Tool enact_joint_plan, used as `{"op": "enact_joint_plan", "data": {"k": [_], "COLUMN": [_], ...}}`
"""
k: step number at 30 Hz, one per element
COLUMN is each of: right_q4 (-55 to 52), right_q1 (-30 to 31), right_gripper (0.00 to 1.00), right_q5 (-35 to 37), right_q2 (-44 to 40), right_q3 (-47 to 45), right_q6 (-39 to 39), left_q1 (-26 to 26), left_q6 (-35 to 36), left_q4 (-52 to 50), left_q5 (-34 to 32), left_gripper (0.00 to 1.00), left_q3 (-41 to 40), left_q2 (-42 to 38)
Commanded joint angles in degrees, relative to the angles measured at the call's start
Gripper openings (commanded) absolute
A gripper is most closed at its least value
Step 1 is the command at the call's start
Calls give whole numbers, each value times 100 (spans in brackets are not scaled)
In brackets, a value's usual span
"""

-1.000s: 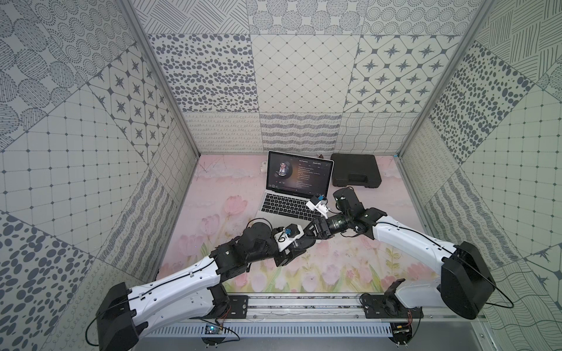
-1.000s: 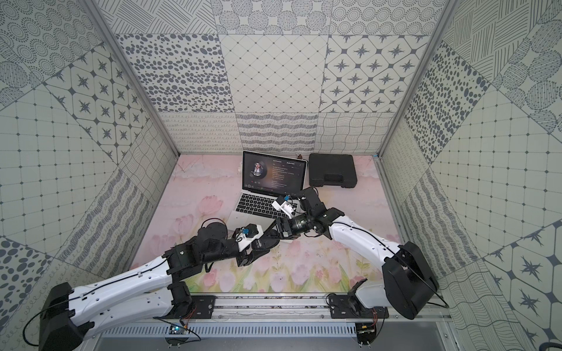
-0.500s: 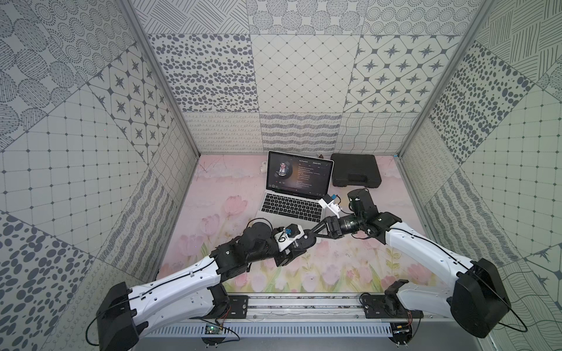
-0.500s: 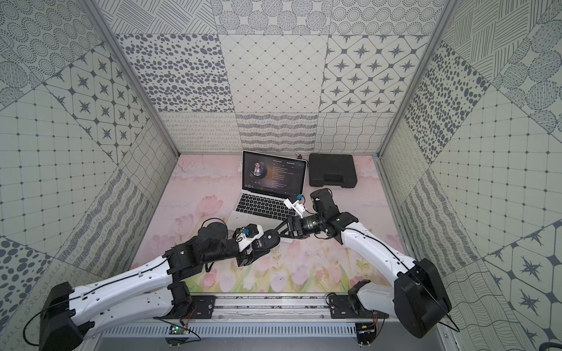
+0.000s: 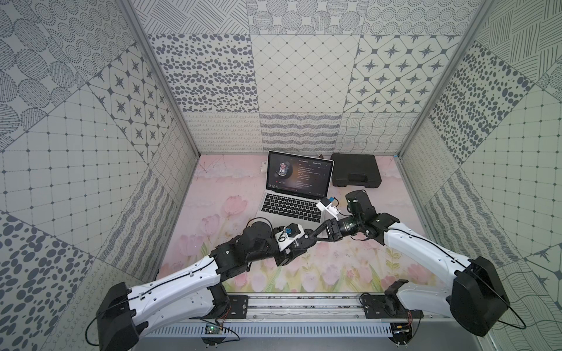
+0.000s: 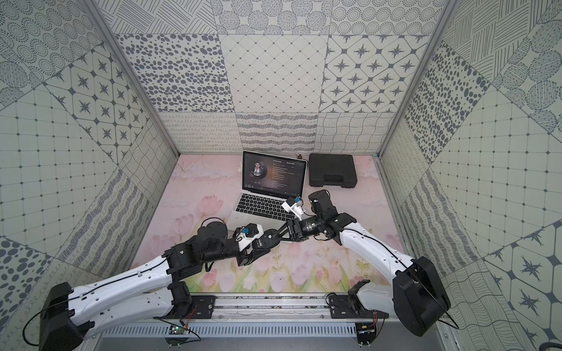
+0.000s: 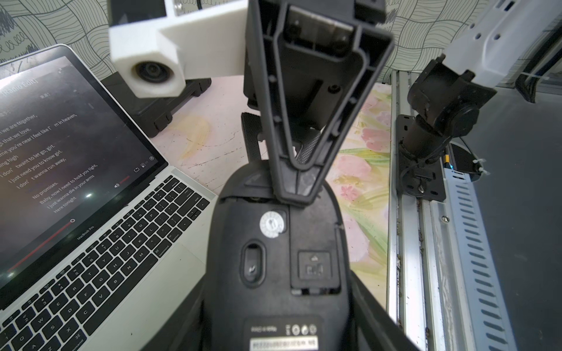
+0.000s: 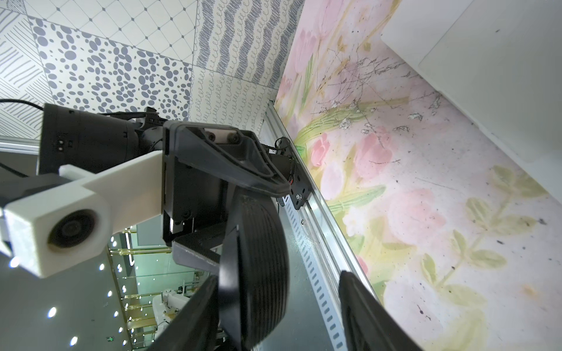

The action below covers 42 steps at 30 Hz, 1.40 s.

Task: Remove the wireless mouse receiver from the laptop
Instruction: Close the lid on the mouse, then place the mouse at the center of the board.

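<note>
- receiver: too small to pick out in any view, so its place, heading and long axis cannot be told.
- laptop (image 5: 292, 206) lies open on the flowered surface (image 5: 334, 273), just beyond both end effectors. its long side runs roughly crossways to them, and the screen faces back toward them.
- left end effector (image 7: 281, 288): half open and clenched on the black mouse (image 7: 273, 243). the mouse's underside faces the wrist camera, its long axis running straight out from the end effector.
- right end effector (image 8: 279, 281): jaws parted astride the mouse's far end. one finger (image 8: 194, 316) lies against it, the other finger (image 8: 365, 313) stands clear, so nothing is clamped.
- black case (image 5: 355, 170) sits well beyond the right end effector.
</note>
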Motion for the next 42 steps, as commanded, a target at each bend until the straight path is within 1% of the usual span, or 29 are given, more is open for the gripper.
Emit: {"op": "enact_joint_plan", "data": {"k": [1,3,5,10,16,24,28,31,35,36,37,40,41,42], "right_q4": [268,269,258,218,101,155,200,251,347,350,349,362,352,350], "right_q1": [53,61,71,138,544,770,886,928,929,925,923,928,930,923], "right_gripper": [53,44,39,35,34,34,36,42,44,42,37,16,10,8], "right_q5": [-100,-111,-111,-30,174,267,278,268,268,287,329,289,301,311], "right_q2": [88,114,117,116,423,677,803,893,889,884,873,917,932,938], "right_q3": [-31,-20,-9,37,186,309,336,352,348,358,362,389,396,396], "right_q6": [-16,-15,-24,-33,-187,-207,-189,-141,-101,-111,-113,-91,-101,-106], "left_q1": [-6,-7,-11,-4,-2,-7,-7,-7,-7,-6,-7,-8,-4,-3], "left_q6": [32,28,35,26,-9,-39,-72,-70,-58,-48,-44,-35,-45,-49], "left_q4": [381,362,360,363,444,508,596,620,610,598,578,563,568,563], "left_q5": [303,306,317,349,392,346,350,376,358,348,334,297,287,279], "left_gripper": [0,1,1,0,0,0,0,0,0,0,0,0,0,0], "left_q3": [131,129,130,171,265,243,223,234,226,217,217,183,178,173], "left_q2": [16,12,3,67,202,112,64,74,48,39,36,-10,-21,-28]}}
